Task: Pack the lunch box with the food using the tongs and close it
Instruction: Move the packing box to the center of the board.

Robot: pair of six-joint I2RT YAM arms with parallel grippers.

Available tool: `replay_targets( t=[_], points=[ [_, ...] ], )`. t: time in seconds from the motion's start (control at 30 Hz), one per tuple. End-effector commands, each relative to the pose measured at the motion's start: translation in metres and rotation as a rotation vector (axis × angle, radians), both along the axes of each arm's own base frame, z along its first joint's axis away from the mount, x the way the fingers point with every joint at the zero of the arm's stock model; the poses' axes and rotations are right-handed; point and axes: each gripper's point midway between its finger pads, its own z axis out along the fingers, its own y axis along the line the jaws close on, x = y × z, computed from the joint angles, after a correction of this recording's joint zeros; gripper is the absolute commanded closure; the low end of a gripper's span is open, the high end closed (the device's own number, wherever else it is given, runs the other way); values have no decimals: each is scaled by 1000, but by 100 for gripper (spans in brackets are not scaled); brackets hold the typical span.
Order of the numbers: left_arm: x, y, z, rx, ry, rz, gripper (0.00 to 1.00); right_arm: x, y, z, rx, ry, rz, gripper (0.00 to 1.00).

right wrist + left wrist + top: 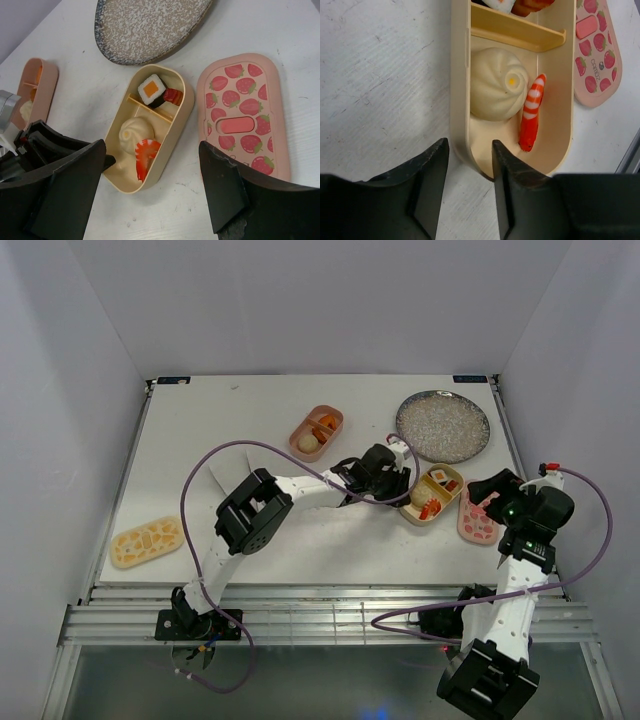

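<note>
The tan tray of the lunch box [446, 502] holds a cream bun [497, 82], an orange-and-white shrimp [531, 112] and, past its divider, a dark-wrapped roll [151, 90]. My left gripper [469, 147] is open at the tray's near rounded end. One finger [432, 175] is outside the wall and the other is over the inside, with small gaps showing. My right gripper [152, 150] hovers wide open and empty above the strawberry-patterned pink lid [242, 112]. A pink tray [316, 432] with food stands further back. The tongs are out of view.
A grey speckled plate [443, 426] lies at the back right, just behind the tan tray. A tan-yellow pebble-patterned lid [146, 541] rests near the table's left front edge. The left arm's purple cable [250, 445] loops over the middle of the table.
</note>
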Motion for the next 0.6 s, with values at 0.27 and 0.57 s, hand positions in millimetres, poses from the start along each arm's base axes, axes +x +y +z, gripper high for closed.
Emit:
replay_targets(
  t=[0.27,0.57],
  points=[
    [10,6,18,79,-54,65,87,4,4,5,-9,-49,41,20],
    [5,69,12,244,-33,260,100,7,9,3,27,-48,65,19]
  ],
)
